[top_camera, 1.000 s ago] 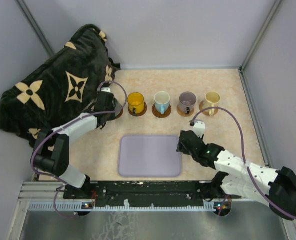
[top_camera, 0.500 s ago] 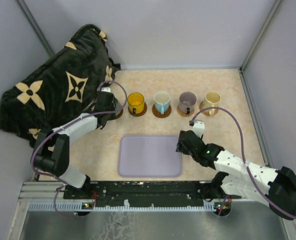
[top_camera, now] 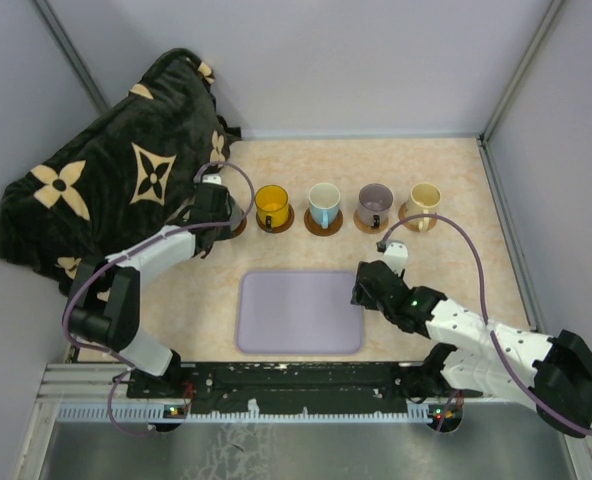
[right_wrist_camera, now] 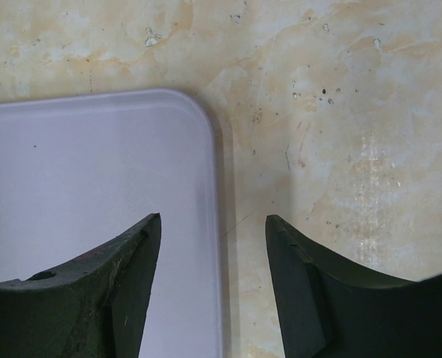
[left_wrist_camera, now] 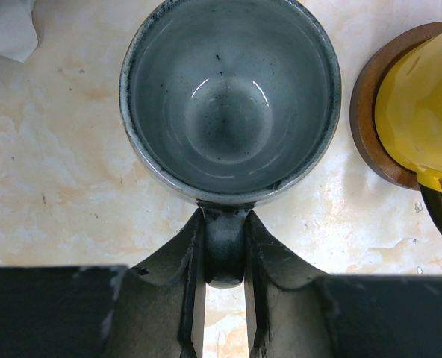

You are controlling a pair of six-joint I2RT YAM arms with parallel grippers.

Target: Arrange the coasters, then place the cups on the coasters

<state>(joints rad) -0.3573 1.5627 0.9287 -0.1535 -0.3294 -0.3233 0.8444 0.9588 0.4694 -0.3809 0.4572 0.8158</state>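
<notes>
The grey-green cup [left_wrist_camera: 228, 97] stands upright, and my left gripper [left_wrist_camera: 225, 218] is shut on its handle [left_wrist_camera: 225, 250]. Seen from above, my left gripper [top_camera: 214, 205] hides that cup; a sliver of dark coaster [top_camera: 239, 228] shows beside it. The yellow cup [top_camera: 272, 205] [left_wrist_camera: 422, 104] sits on a dark coaster [left_wrist_camera: 364, 112]. The light blue cup [top_camera: 324, 204], purple-grey cup [top_camera: 374, 203] and beige cup [top_camera: 425, 197] each stand on a coaster in the same row. My right gripper [top_camera: 362, 289] [right_wrist_camera: 213, 224] hangs open and empty over the lavender tray's right edge.
The lavender tray [top_camera: 300, 311] [right_wrist_camera: 79, 179] lies near the front middle. A dark blanket with cream flowers [top_camera: 106, 190] is heaped at the back left, close to my left arm. Grey walls close the table at the back and on both sides.
</notes>
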